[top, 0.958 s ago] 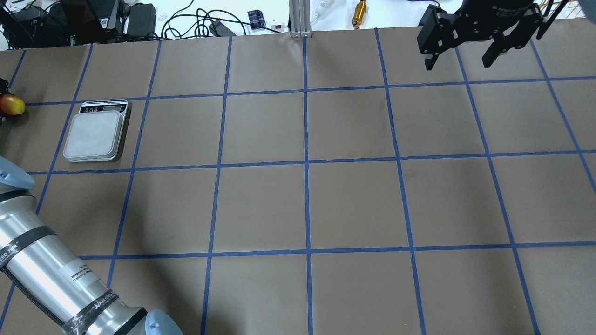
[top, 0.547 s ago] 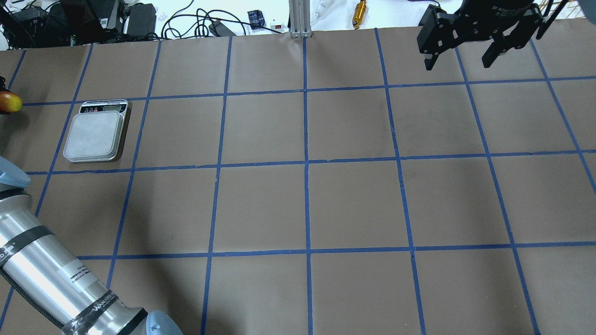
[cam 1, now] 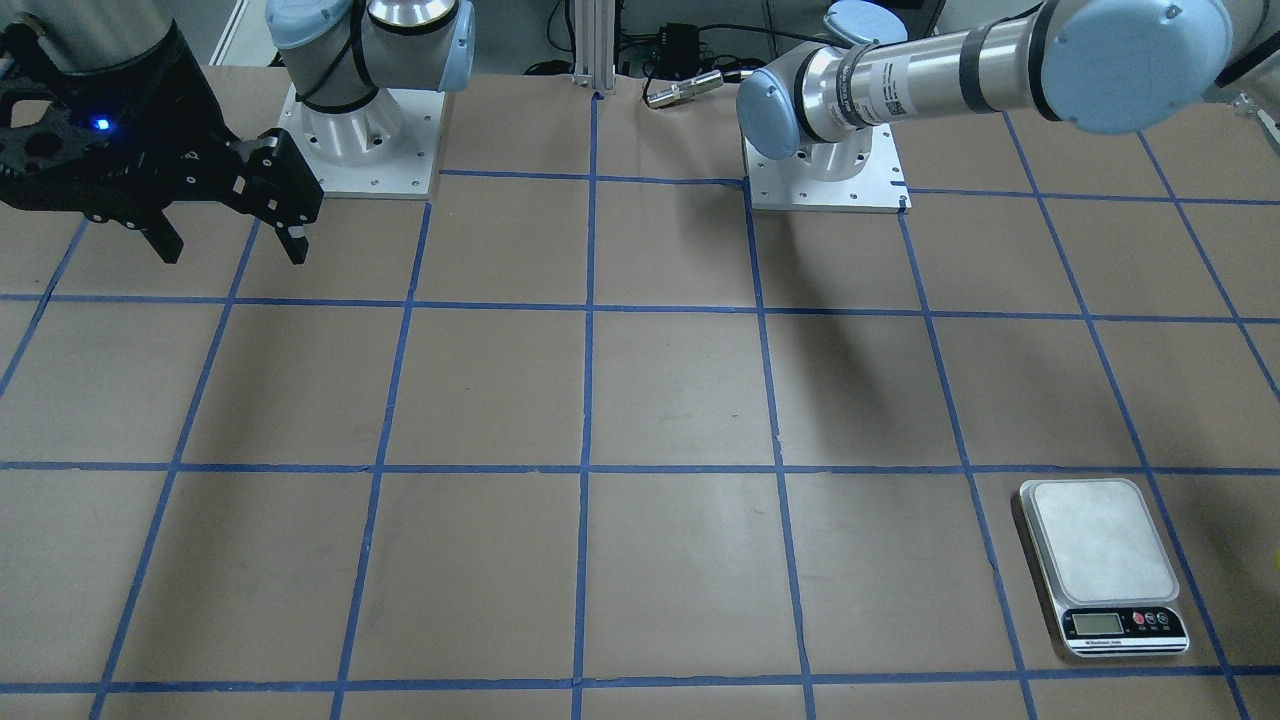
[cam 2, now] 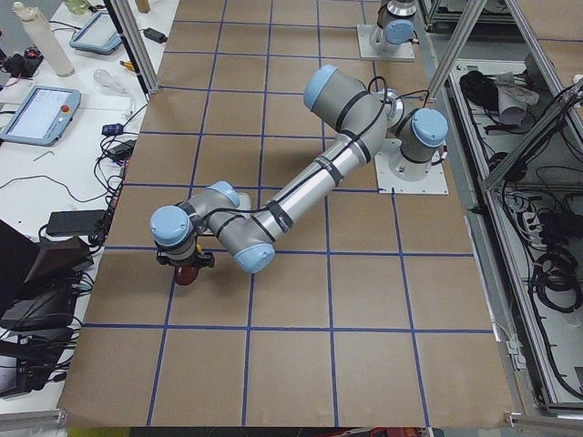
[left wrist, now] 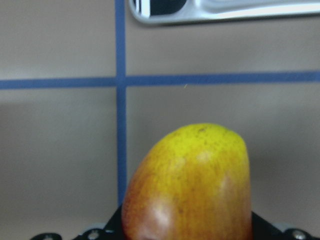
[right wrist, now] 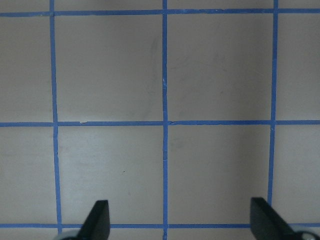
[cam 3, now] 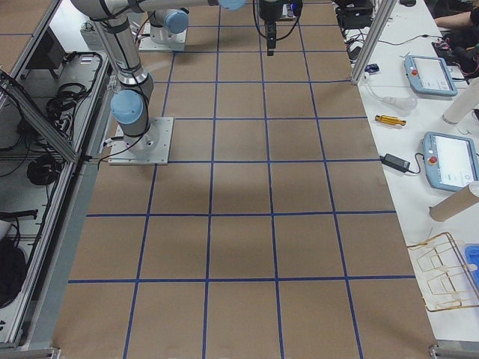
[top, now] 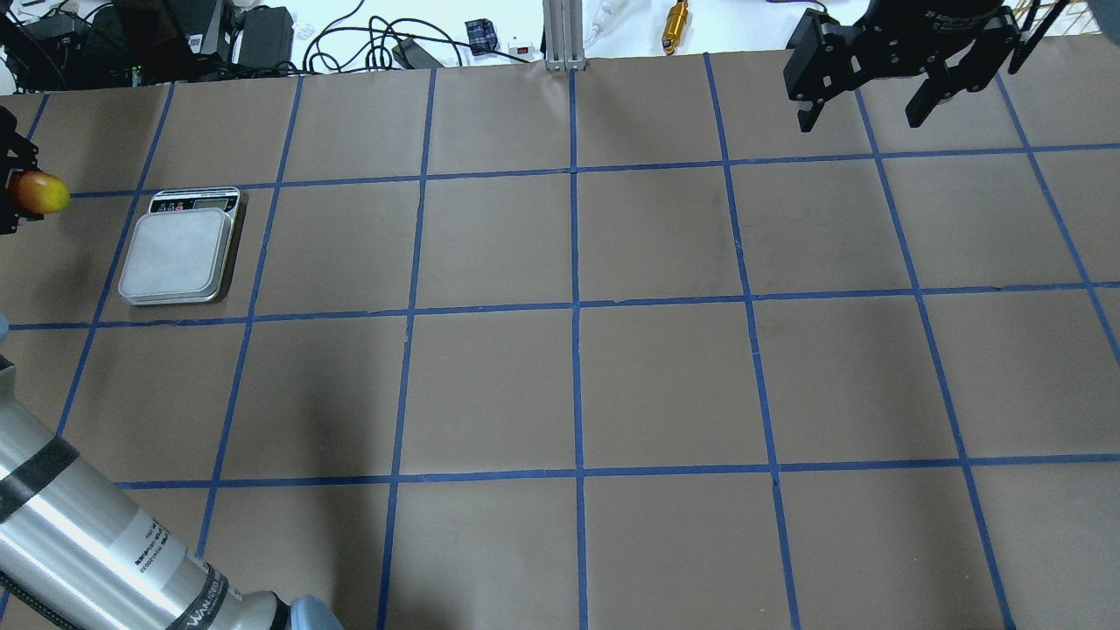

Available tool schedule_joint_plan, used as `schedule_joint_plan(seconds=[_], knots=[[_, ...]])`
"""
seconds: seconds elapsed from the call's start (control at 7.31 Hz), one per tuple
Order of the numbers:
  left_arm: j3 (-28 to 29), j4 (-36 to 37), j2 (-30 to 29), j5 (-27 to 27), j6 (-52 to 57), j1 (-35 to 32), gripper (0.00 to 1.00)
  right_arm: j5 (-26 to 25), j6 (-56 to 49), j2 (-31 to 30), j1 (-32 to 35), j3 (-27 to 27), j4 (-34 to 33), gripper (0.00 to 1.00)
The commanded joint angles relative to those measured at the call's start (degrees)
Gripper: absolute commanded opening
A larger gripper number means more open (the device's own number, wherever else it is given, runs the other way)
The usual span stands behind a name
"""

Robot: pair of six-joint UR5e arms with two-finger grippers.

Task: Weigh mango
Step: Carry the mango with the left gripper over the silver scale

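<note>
The mango (top: 44, 193), a small oval fruit with smooth skin, yellow at its free tip and orange-red toward the grip, is clamped in your left gripper (top: 12, 185). It is near the table's left edge, beside the scale but apart from it, and seems lifted off the surface.

Working down in size, the brown paper-covered table (top: 665, 376) is marked with a blue tape grid. The silver left arm (top: 87, 542) reaches out along that side. The flat silver kitchen scale (top: 179, 254) has a pale grey square platform (cam 1: 1100, 540) with nothing on it, and a small display (cam 1: 1098, 625). The black right gripper (top: 860, 121) hangs far across the table with its fingers spread wide, holding nothing.

Expect the fruit to be fairly light and firm but easily bruised. Its rounded, slick skin means it may roll once you release it. Your hold across the red end looks sound, so set it down gently at the platform's middle. No container is on the table.
</note>
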Motion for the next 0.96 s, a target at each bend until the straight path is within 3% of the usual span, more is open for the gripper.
schedule_joint_plan(seconds=[0.0,0.41,0.82], knots=[[-10.97,1.78,7.00,0.11,-7.74,-3.19,0.11,0.00,0.00,-0.02,0.00,0.00,0.00,1.00],[-23.63,14.67,12.29,0.98,-12.33,-8.11,0.11,0.00,0.00,0.07,0.00,0.00,0.00,1.00],[-26.92,17.08,11.95,0.90,-12.18,-8.12,0.12,-0.09,0.00,-0.02,0.00,0.00,0.00,1.00]])
